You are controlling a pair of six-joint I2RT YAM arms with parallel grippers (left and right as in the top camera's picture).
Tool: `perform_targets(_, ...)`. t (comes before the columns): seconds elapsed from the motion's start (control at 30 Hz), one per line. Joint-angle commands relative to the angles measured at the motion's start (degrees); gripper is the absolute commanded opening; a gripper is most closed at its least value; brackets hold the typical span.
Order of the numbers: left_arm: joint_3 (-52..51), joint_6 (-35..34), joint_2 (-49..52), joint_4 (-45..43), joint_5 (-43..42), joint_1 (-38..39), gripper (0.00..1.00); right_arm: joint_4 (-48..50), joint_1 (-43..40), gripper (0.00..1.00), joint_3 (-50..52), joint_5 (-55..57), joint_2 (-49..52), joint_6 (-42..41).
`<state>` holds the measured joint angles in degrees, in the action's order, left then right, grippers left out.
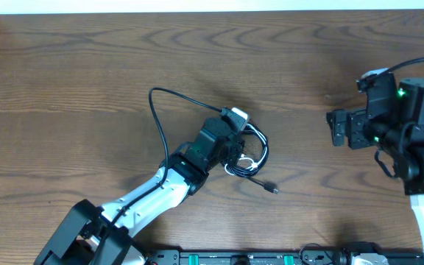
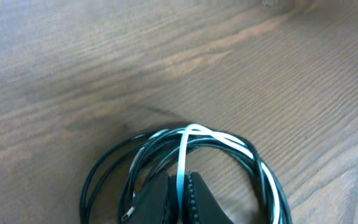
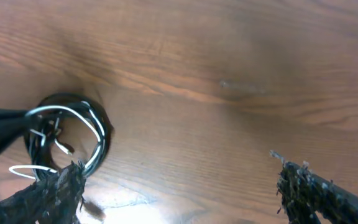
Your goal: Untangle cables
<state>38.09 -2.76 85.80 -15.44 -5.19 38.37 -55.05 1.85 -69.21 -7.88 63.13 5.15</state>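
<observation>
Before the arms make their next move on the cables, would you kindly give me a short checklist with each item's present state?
1. Left gripper shut on the white cable: ok.
2. Grip holds only the white cable, no black cables: cannot tell; the fingers hide it.
3. Right gripper open and empty: ok.
4. Right gripper clear of the cable bundle: ok, it stands apart to its right.
5. Cables separated: not ok; black and white loops lie coiled together.
6. Loose plug end lying free on the table: ok.
</observation>
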Motion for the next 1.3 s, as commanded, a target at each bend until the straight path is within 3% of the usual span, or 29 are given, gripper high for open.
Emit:
perform_targets(0.0, 0.81, 1.42, -3.74, -0.57, 0.76, 0.07, 0.07, 1.77, 0.50, 0.97, 4.15, -0.31, 1.38, -1.84)
perform_targets(0.23, 0.81, 2.29, -10.54, -0.52, 0.74, 0.09, 0.07, 12.02, 1.42, 0.94, 15.78, -6.29, 1.66, -6.14)
perform_targets(0.53, 0.81, 1.64, -18.60, -0.55, -2.84, 0.92, 0.07, 25.83, 10.21, 0.94, 29.46, -6.19, 1.66, -10.88)
perform_targets(0.9, 0.94, 0.52, -19.63, -0.61, -6.14, 5.86, 0.07, 36.26, 17.07, 0.89, 31.41, -5.62, 1.75, -13.49)
perform_targets(1.27, 3.98, 0.52, -22.84, -0.79, -6.19, 5.86, 0.07, 36.41, 18.18, 0.85, 31.41, -5.57, 1.81, -14.53)
